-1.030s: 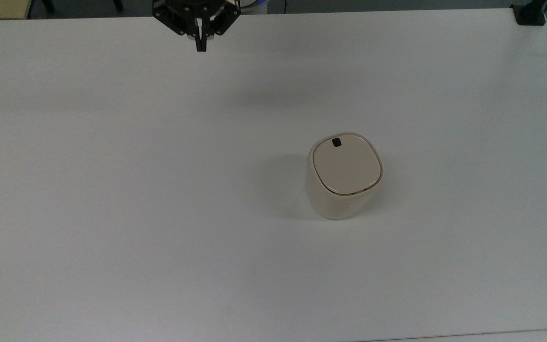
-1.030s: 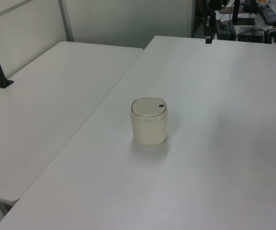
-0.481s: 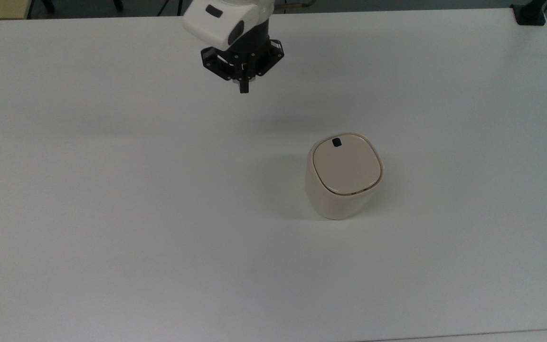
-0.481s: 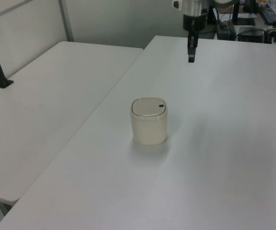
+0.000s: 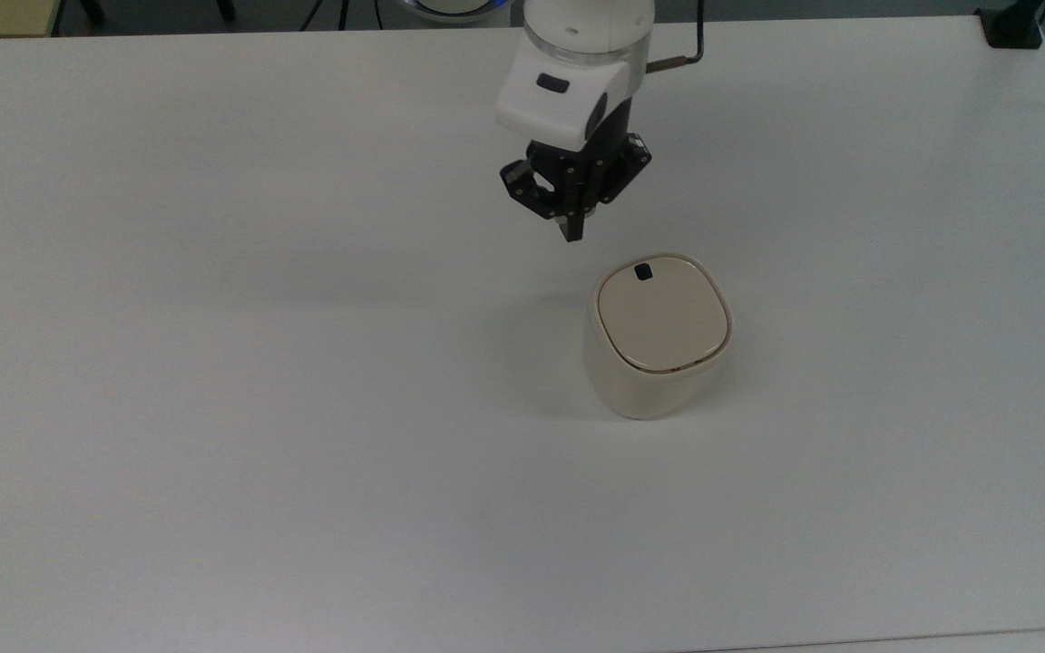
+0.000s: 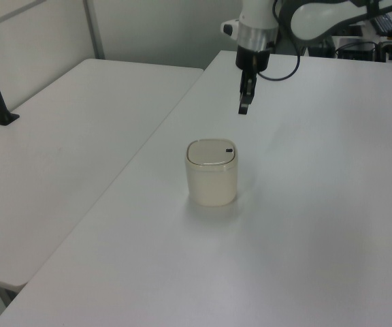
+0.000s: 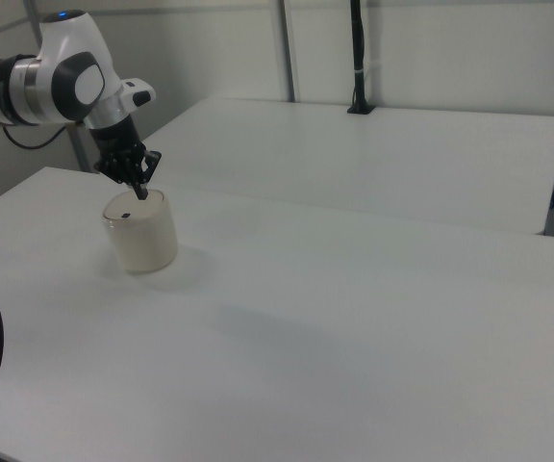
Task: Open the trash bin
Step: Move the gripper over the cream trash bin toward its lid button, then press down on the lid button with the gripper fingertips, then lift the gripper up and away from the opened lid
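Top view: trash bin (image 5: 659, 336) sits near, below-right of the pincer (image 5: 572, 231).

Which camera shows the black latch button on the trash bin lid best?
The top view: the latch button faces the camera on the trash bin. The left view shows it as a dark speck; in the right view the gripper crowds it.

Smooth cream plastic on the trash bin (image 5: 658, 337) right of centre in the top view, faint sheen along the lid (image 5: 661, 316) rim. Matt black button (image 5: 643, 271) near the lid's upper edge. Matt white table (image 5: 214, 363), smooth. Glossy white shell on the arm (image 5: 577, 63) at upper middle; dull black gripper (image 5: 572, 231) beneath.
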